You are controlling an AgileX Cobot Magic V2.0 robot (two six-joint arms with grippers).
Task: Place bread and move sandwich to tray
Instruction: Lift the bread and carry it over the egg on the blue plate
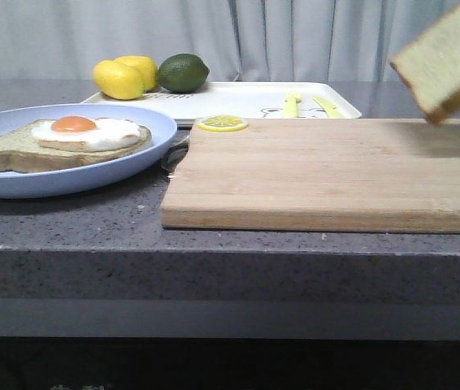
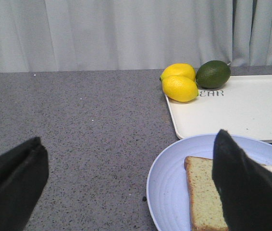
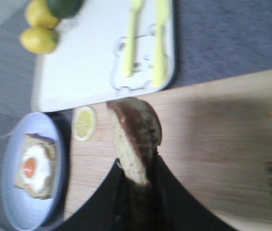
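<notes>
1. Step in hand: placing the bread. It is held in the air, tilted, over the right end of the cutting board, well apart from the sandwich.
2. Right gripper: jaws closed on the slice's lower edge, crust side showing in the right wrist view.
3. Left gripper: jaws wide apart, holding nothing, hanging to the left of the blue plate.
4. Next move, by my judgement: carry the bread left across the board, level it, lower it onto the egg.
5. Farther back: lemon slice, then the tray, bearing lemons, a lime and yellow cutlery; the sandwich is not on it yet.
</notes>
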